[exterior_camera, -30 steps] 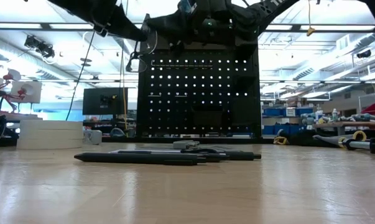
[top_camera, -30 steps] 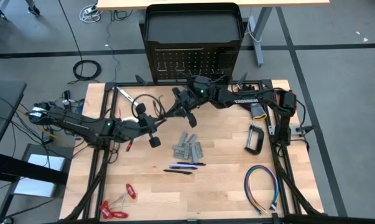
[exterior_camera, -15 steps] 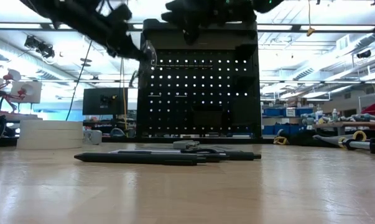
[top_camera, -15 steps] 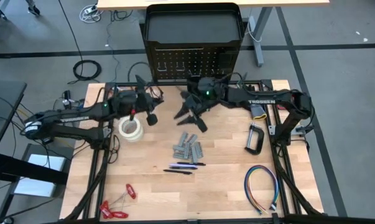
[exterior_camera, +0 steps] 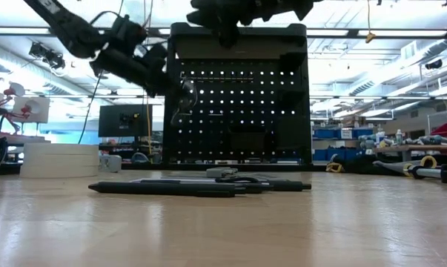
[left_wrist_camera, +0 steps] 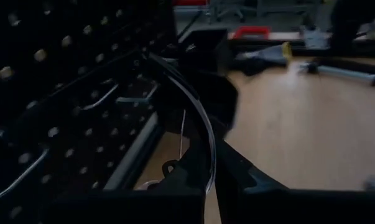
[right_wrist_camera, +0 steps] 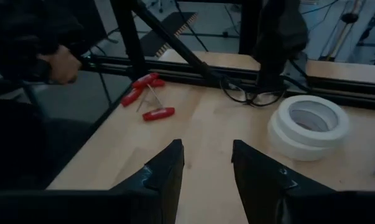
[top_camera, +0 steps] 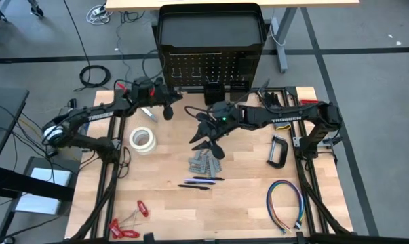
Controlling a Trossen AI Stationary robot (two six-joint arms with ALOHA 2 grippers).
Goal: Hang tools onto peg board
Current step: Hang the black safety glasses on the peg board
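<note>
Black cable loop (left_wrist_camera: 196, 118) clenched in left gripper (top_camera: 165, 103) at peg board (top_camera: 211, 68), right gripper (top_camera: 205, 140) fingers parted, empty.

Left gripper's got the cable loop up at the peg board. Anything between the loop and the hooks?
Nothing visible. The left gripper holds the black cable loop shut, right at the peg board face; the left wrist view shows bare hooks beside it. The right gripper hangs open over the table.

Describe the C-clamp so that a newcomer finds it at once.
Start at the peg board behind the table, then follow the table's right edge toward the front. The black C-clamp lies flat there, before the multicoloured wire loop; unlike that thin loop, it is a thick C.
</note>
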